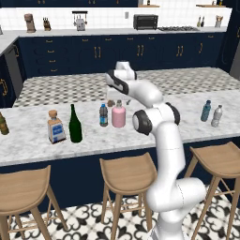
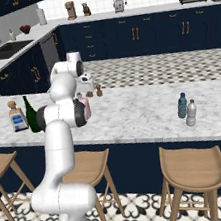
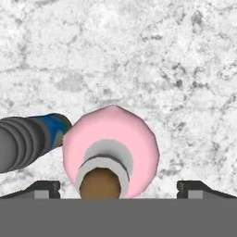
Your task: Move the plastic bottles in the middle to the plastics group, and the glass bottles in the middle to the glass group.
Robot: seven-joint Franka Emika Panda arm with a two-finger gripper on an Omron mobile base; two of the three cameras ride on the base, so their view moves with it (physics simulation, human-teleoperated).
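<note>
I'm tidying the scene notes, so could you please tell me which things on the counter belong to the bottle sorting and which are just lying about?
Job:
pink bottle
water bottle
wine bottle
square bottle
amber bottle
blue bottle
grey bottle

Lying about:
brown shakers

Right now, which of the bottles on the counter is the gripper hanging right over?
The squat pink bottle with the brown stopper. The open gripper straddles it from above, while the small blue-label water bottle stands just beside it and the green wine bottle farther off.
</note>
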